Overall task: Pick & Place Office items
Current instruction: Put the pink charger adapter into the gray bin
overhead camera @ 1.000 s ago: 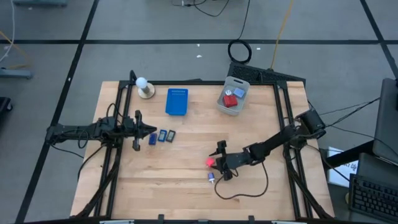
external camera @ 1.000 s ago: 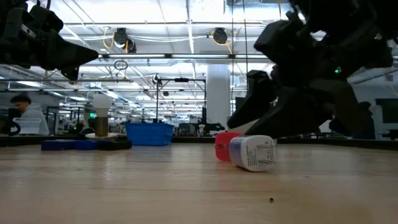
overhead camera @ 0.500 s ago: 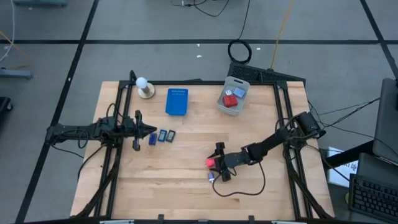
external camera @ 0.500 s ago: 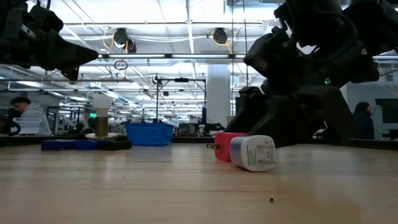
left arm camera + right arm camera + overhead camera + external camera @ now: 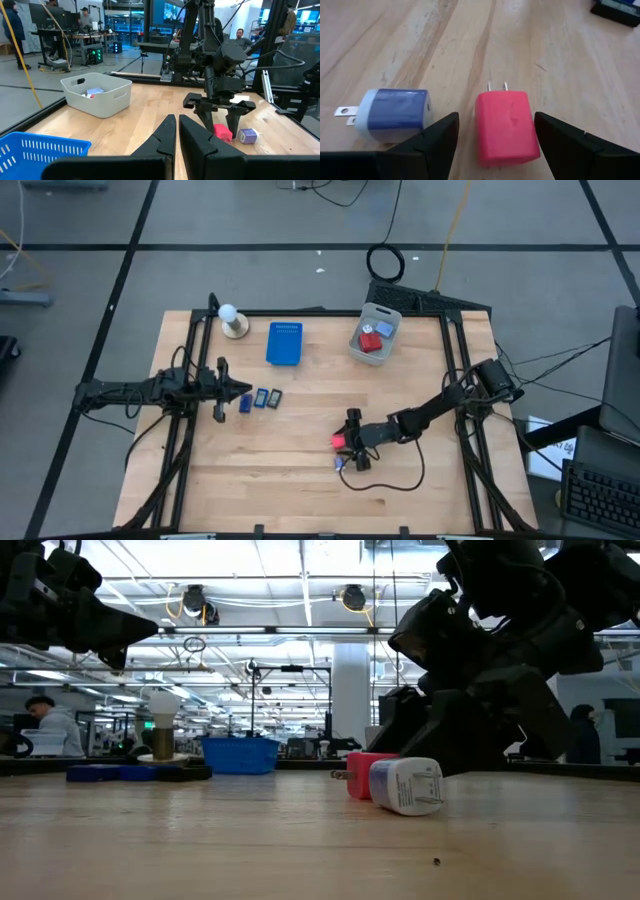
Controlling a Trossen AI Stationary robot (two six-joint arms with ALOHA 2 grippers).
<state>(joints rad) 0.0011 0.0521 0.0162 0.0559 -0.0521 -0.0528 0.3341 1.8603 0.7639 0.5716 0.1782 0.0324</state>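
The red plug-in charger (image 5: 506, 126) lies on the wooden table (image 5: 300, 470), right of centre, between the spread fingers of the right gripper (image 5: 351, 448), so the grasp is the step in hand: next the jaws must close squarely on its sides. The left gripper (image 5: 240, 392) waits shut near the left edge. The right wrist view best shows the prongs and the blue charger (image 5: 395, 115) just beside it, outside the jaws.

We are seeing bare table (image 5: 300, 470) along the near edge and across its middle. The right gripper (image 5: 350, 442) is standing with fingers apart around a pink charger (image 5: 506, 126), a blue charger (image 5: 395, 115) lying just beside it. Three small rectangles (image 5: 260, 398) are lying near the left gripper (image 5: 245, 392), its fingers together.
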